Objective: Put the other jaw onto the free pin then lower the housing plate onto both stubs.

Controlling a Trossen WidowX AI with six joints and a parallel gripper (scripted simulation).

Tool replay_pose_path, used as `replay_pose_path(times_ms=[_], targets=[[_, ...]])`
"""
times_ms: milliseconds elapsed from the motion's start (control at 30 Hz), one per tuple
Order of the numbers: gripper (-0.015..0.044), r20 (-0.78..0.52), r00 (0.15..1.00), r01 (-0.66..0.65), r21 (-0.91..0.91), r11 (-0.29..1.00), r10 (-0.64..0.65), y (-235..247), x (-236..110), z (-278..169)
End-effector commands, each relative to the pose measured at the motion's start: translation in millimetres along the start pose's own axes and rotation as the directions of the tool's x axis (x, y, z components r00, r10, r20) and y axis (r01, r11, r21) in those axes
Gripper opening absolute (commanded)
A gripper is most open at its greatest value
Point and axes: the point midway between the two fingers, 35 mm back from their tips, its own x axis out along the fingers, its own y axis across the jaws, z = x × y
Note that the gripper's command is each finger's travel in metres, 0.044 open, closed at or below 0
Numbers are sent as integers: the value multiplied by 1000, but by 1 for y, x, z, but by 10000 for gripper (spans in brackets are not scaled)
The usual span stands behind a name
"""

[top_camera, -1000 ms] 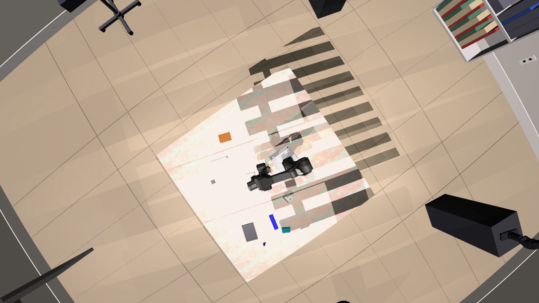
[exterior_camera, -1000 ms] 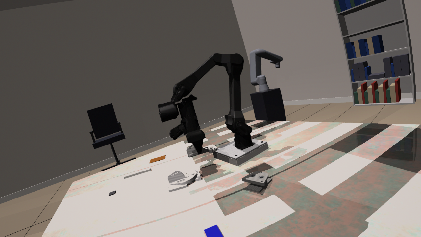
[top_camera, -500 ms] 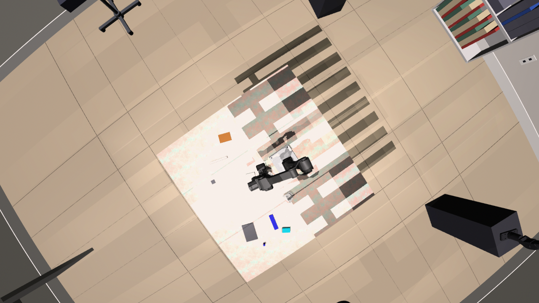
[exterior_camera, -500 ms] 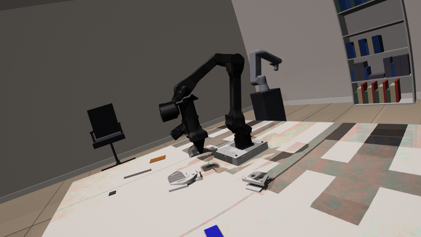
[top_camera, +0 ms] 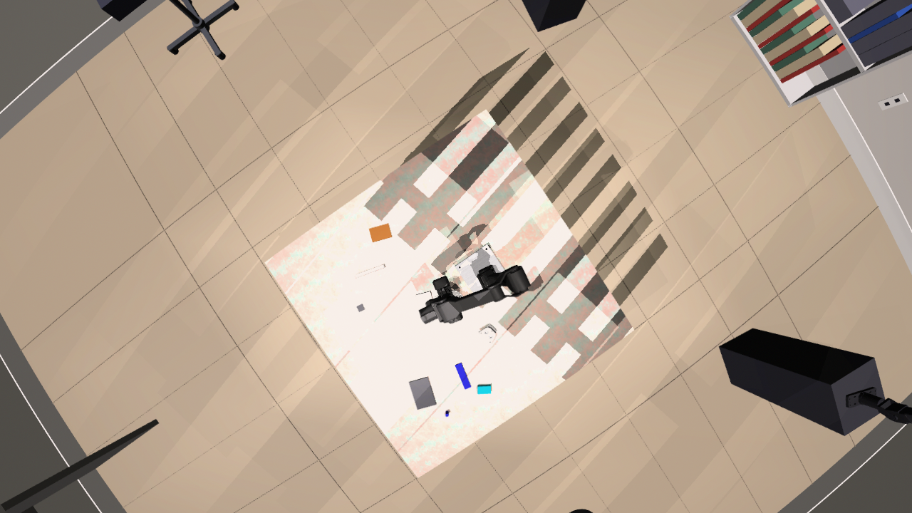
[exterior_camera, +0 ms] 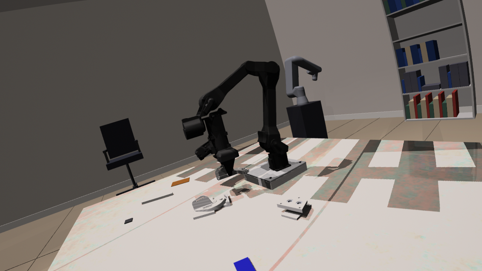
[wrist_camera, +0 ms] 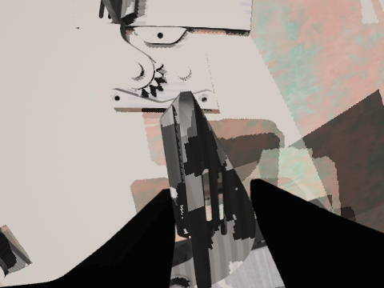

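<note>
My gripper point(exterior_camera: 229, 174) point(wrist_camera: 211, 194) is shut on the loose grey jaw point(wrist_camera: 196, 160) point(exterior_camera: 220, 173), held above the table beside the robot's base plate. In the wrist view its pointed tip is upward; its toothed end shows in the exterior view, turned toward that plate. The pale base point(wrist_camera: 210, 86) is beyond the tip. The mounted jaw point(wrist_camera: 145, 78) point(exterior_camera: 202, 203) sits on the left pin, teeth toward the free pin point(wrist_camera: 184, 73), which is bare. The housing plate point(exterior_camera: 291, 203) point(top_camera: 488, 332), with two round holes, lies apart on a low support.
The robot's base plate point(exterior_camera: 286, 178) is close to the held jaw. An orange block point(top_camera: 380, 232) point(exterior_camera: 180, 181), a thin bar point(exterior_camera: 156, 198) and a small dark block point(top_camera: 360, 307) point(exterior_camera: 128, 220) lie left. Blue point(top_camera: 462, 375), cyan point(top_camera: 484, 389) and grey point(top_camera: 422, 392) blocks lie in front.
</note>
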Motion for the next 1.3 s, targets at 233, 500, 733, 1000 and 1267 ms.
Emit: replay_pose_path(times_ms=[233, 500, 733, 1000, 1267], targets=[[134, 0, 1000, -5, -4, 1000, 5, -1, -4, 23], [134, 3, 1000, -4, -4, 1000, 4, -5, -5, 48], [134, 5, 1000, -4, -4, 1000, 4, -8, -5, 70], [134, 7, 1000, -3, -4, 1000, 3, -13, -2, 95], [134, 7, 1000, -3, -4, 1000, 3, -14, -1, 100]])
